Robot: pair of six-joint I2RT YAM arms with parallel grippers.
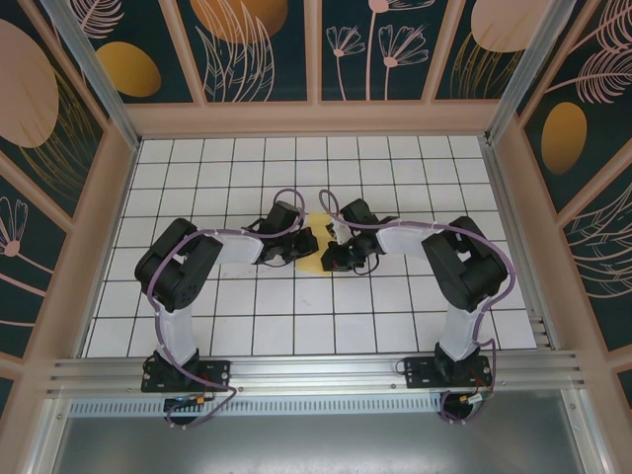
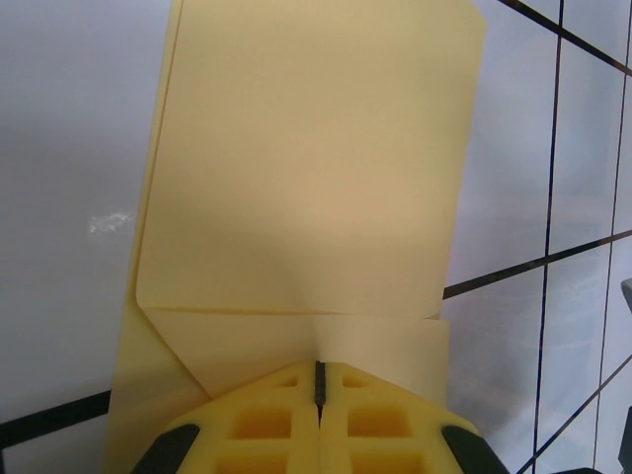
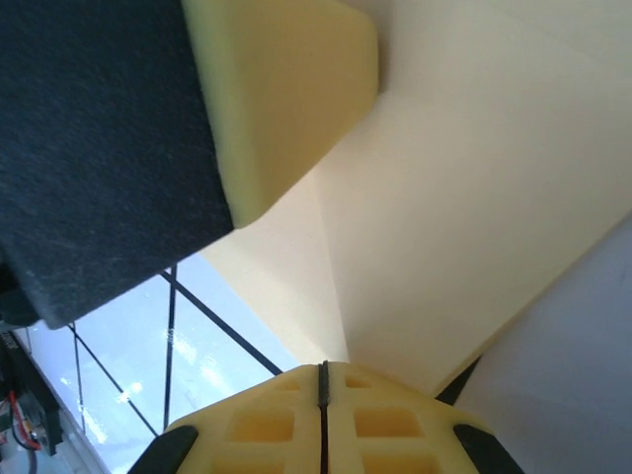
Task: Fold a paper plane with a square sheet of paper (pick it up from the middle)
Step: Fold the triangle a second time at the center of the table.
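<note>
White tiled desk (image 1: 247, 326) with black grid lines, boxed in by dark walls (image 1: 296, 59) printed with orange ovals and pale plants, and right in the middle the 2 arms meet at the yellow paper (image 1: 314, 263). The left hand (image 1: 304, 244) is pressed together on 1 edge of the part-folded sheet and the right hand (image 1: 336, 249) is clamped on it from the other side, the paper's long axis running roughly from the arm bases toward the far wall. Bare tiles lie open all round, with the side walls and the near rail (image 1: 316, 370) well apart from the paper.
</note>
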